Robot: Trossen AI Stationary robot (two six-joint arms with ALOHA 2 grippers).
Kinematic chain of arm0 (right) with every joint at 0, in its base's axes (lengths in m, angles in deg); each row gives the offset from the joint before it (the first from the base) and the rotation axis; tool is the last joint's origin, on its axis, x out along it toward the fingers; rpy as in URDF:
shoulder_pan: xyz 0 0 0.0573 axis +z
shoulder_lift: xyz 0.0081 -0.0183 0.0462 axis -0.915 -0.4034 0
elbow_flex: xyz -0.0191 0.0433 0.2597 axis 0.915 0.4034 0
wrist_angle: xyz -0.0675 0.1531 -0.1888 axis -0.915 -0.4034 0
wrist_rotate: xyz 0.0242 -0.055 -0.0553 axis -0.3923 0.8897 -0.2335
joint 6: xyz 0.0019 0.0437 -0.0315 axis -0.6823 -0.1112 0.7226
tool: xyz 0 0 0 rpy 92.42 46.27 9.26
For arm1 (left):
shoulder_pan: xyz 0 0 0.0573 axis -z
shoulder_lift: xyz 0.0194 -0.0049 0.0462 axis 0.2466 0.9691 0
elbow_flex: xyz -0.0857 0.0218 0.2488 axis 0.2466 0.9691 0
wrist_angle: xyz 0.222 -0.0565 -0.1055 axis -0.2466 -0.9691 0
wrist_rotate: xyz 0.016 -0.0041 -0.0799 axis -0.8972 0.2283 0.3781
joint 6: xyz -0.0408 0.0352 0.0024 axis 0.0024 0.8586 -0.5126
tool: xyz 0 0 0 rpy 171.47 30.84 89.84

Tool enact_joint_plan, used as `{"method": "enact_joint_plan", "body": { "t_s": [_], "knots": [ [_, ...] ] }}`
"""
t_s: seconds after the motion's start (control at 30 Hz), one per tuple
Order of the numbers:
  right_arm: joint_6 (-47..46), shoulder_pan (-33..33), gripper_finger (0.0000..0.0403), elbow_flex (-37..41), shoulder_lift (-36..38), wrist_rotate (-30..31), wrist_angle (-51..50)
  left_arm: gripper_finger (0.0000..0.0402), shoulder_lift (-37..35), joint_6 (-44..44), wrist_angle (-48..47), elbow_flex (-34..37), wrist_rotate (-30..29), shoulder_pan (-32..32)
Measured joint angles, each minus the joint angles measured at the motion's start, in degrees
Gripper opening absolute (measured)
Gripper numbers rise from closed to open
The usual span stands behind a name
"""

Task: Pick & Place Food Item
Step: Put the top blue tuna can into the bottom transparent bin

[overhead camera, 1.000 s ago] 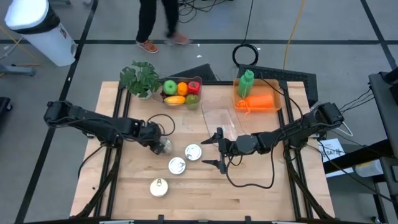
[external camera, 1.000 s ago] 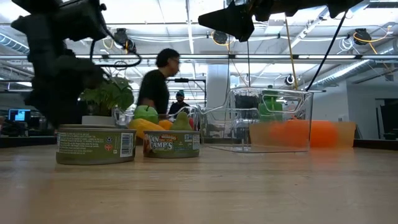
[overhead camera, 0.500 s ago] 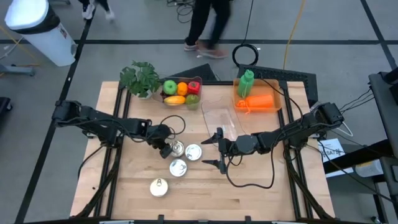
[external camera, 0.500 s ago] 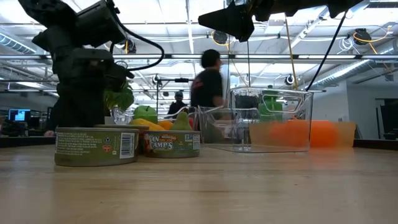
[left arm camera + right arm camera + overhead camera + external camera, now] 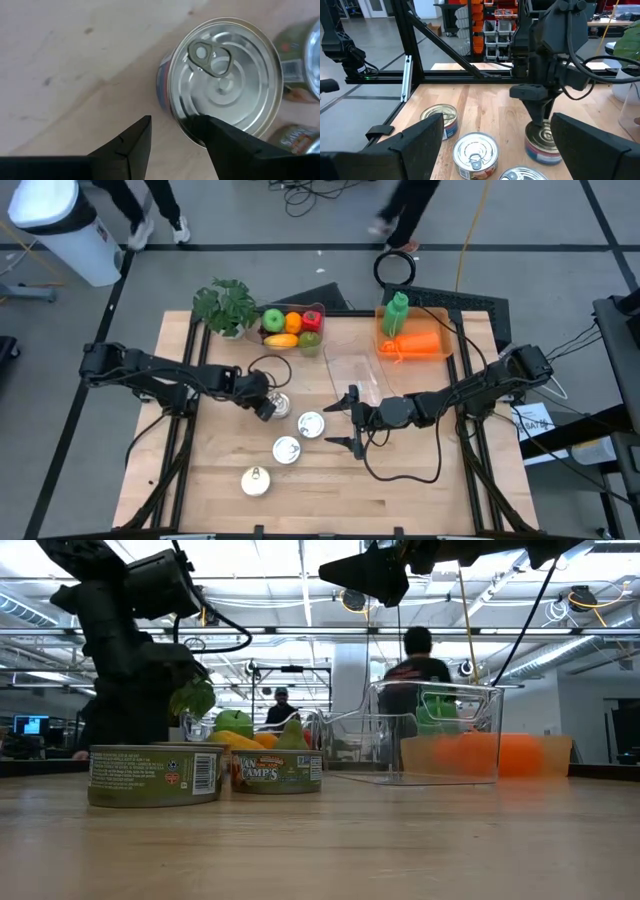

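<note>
Four food cans stand upright on the wooden table. One, with a pull-tab lid and a blue-and-red label (image 5: 222,82) (image 5: 280,404) (image 5: 544,146), stands left of centre, under my left gripper (image 5: 266,407) (image 5: 170,127). That gripper points steeply down and is half open, with the can's left rim below the gap. My right gripper (image 5: 352,420) hangs level above the table's middle, wide open and holding nothing. The other cans (image 5: 310,424) (image 5: 286,448) (image 5: 256,480) stand nearer the front edge. My left gripper has one finger (image 5: 225,142) lying over the can's rim (image 5: 186,131) on the side toward the left arm. The other finger (image 5: 127,147) stands outside the wall, over bare table. The fingers come from above, slanting. I cannot tell whether the finger touches the rim.
A clear plastic container (image 5: 352,372) stands behind the right gripper. At the far edge are a tray of fruit (image 5: 292,328), a potted plant (image 5: 225,305) and an orange bin with a green bottle (image 5: 410,340). The near part of the table is bare wood (image 5: 400,490).
My left gripper has gone toward the table's right edge and sunk a little. The blue-and-red can has slid along the table with it, toward the right and slightly toward the far edge, and has stayed upright.
</note>
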Motion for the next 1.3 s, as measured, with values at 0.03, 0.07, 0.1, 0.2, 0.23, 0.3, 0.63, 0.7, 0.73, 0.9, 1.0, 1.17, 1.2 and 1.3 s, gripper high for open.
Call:
{"method": "enact_joint_plan", "body": {
  "t_s": [0.03, 0.07, 0.1, 0.2, 0.23, 0.3, 0.63, 0.7, 0.73, 0.9, 1.0, 1.17, 1.2, 1.3],
  "knots": [
    [0.0, 0.0, 0.0345, 0.0, 0.0, 0.0, 0.0, 0.0186, 0.0, -0.6, -0.8, 0.0, -0.4, -0.1],
    [0.0, 0.0, 0.0345, 0.0, 0.0, 0.0, 0.0, 0.0186, -0.1, -1.3, -1.8, -0.1, -1.4, -0.3],
    [0.0, 0.0, 0.0345, 0.0, 0.0, 0.0, 0.0, 0.0186, -0.1, -2.1, -3.1, -0.2, -2.7, -0.4],
    [0.0, 0.0, 0.0345, 0.0, 0.0, 0.0, 0.0, 0.0186, -0.2, -3.6, -4.9, -0.2, -4.7, -0.9],
    [0.0, 0.0, 0.0345, 0.0, 0.0, 0.0, 0.0, 0.0186, -0.2, -3.3, -4.6, -0.2, -4.5, -0.9],
    [0.0, 0.0, 0.0345, 0.0, 0.0, 0.0, 0.0, 0.0186, -0.2, -1.9, -2.7, 0.0, -2.1, -0.8],
    [0.0, -0.1, 0.0345, 0.0, 0.0, 0.0, 0.0, 0.0186, -1.3, 5.7, 3.0, -2.9, 11.3, 1.0],
    [0.0, -0.1, 0.0345, 0.0, 0.0, 0.0, 0.0, 0.0186, -2.0, 7.0, 1.5, -4.3, 11.3, 0.6],
    [0.0, -0.1, 0.0345, 0.0, 0.0, 0.0, 0.0, 0.0186, -2.4, 7.5, 0.8, -4.8, 11.3, 0.3],
    [0.0, -0.1, 0.0345, 0.0, 0.0, 0.0, 0.0, 0.0186, -2.7, 9.7, -0.5, -5.0, 12.0, -1.4],
    [0.0, -0.1, 0.0345, 0.0, 0.0, 0.0, 0.0, 0.0186, -1.5, 11.0, -0.6, -4.8, 12.9, -2.7],
    [0.0, -0.1, 0.0345, 0.0, 0.0, 0.0, 0.0, 0.0186, -0.8, 12.2, -0.6, -4.5, 12.9, -4.8],
    [0.0, -0.1, 0.0345, 0.0, 0.0, 0.0, 0.0, 0.0186, -0.7, 12.6, -0.6, -4.4, 13.1, -5.1],
    [0.0, -0.1, 0.0345, 0.0, 0.0, 0.0, 0.0, 0.0186, -1.0, 14.0, 0.4, -4.4, 15.7, -5.9]
  ]
}}
